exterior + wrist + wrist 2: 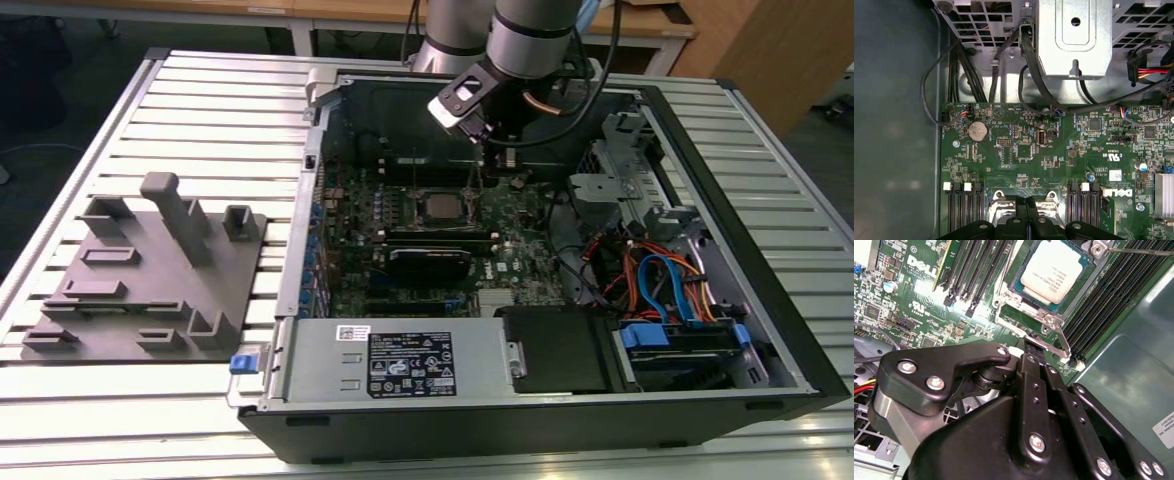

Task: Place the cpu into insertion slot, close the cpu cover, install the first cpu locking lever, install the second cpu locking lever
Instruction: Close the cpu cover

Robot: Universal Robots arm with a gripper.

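Note:
The cpu point(1054, 270), with a silvery-grey top, lies flat in the insertion slot point(437, 207) on the green board. The silver cpu cover point(1026, 315) stands open at the socket's edge. A thin metal lever point(1139, 251) runs along one side of the socket. My gripper point(1026, 344) is shut with nothing between its black fingers. It hovers just off the socket's edge, near the cover's screw tab. In the first wrist view the gripper point(1026, 201) sits between the two silver corners of the socket frame point(996, 197). In the exterior view the gripper point(501, 160) hangs behind the socket.
Long black memory slots point(971, 275) flank the socket. A black card point(430, 262) lies in front of it. Cables point(1029, 65) and a metal drive cage point(1074, 35) stand beside the board. A grey fixture plate point(134, 280) rests on the table at the exterior view's left.

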